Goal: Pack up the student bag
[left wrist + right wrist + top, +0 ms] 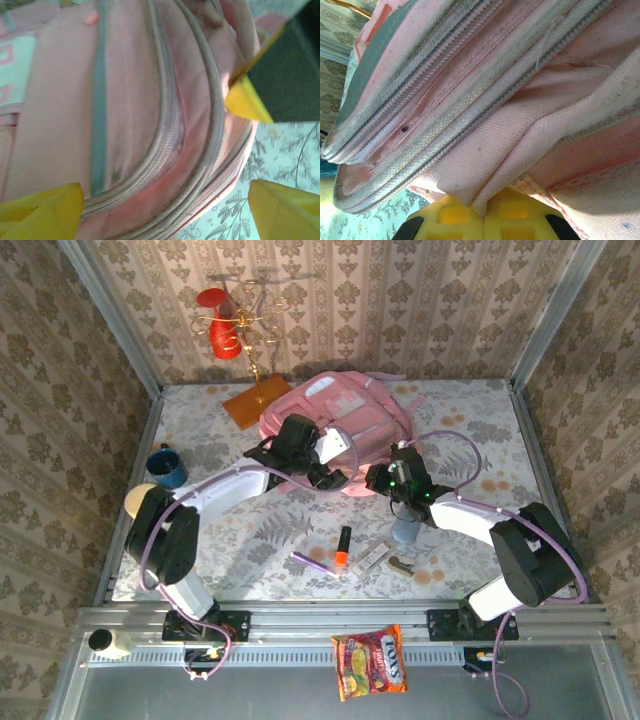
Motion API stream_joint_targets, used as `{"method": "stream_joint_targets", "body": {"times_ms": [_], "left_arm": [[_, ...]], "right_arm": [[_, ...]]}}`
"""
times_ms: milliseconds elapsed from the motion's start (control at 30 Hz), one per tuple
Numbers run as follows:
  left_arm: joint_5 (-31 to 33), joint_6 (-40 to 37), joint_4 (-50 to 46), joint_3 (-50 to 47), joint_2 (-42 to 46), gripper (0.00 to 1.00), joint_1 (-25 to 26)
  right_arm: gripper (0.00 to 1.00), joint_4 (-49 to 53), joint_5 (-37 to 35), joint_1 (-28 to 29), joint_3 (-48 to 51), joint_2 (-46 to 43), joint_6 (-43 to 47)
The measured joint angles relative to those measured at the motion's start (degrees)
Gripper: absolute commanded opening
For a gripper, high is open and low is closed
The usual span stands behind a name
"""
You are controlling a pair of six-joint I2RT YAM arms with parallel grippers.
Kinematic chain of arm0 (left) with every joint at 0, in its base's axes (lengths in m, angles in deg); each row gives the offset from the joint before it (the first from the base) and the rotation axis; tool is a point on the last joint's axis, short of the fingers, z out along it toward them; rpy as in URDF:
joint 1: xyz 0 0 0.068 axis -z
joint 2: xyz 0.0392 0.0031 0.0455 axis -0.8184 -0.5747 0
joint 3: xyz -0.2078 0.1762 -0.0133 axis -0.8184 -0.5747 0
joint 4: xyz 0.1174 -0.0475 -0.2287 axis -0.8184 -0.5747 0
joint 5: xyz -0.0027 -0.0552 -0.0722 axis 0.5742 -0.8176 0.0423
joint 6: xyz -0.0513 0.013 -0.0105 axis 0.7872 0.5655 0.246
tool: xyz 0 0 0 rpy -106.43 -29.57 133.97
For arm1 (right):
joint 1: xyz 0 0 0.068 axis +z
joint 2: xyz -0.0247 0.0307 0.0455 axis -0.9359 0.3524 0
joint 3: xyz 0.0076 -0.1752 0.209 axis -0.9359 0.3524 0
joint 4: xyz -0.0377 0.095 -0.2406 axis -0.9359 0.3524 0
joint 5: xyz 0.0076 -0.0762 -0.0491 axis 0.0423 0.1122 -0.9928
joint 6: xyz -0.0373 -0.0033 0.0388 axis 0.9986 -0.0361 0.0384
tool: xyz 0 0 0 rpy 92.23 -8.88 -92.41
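Observation:
The pink student bag point(340, 415) lies at the back middle of the table. My left gripper point(322, 472) is at its near edge, and in the left wrist view this gripper point(165, 212) stands wide open. Its yellow fingertips point(42, 210) straddle the bag's zipped seams point(165, 130) without gripping them. My right gripper point(385, 480) is at the bag's near right corner. In the right wrist view it point(485, 212) is shut on a fold of the bag's pink fabric point(485, 170). A yellow wedge point(247, 100) with a dark body behind it touches the bag's right edge.
A blue mug point(167, 468) stands at the left. A wire stand with red pieces point(225, 330) is at the back left. An orange marker point(343, 545), a purple pen point(312, 560), a grey-blue container point(405, 530) and small bits point(375, 558) lie near the front. A snack packet point(370, 662) rests on the ledge.

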Motion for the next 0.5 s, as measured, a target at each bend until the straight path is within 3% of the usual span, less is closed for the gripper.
{"method": "stream_joint_targets", "body": {"times_ms": [133,300,500], "left_arm": [[-0.1,-4.9,-2.6,3.8,-3.9,0.85,0.9],[1.8,-6.8,-3.5,8.3,-7.6,0.71,1.7],[-1.8,-2.7,-3.7,10.4,-8.0,0.34,0.0]], "right_arm": [[0.00,0.0,0.0,0.0,0.0,0.0,0.0],[0.01,0.0,0.0,0.2,0.0,0.0,0.0],[0.01,-1.2,0.0,0.3,1.2,0.0,0.0]]}}
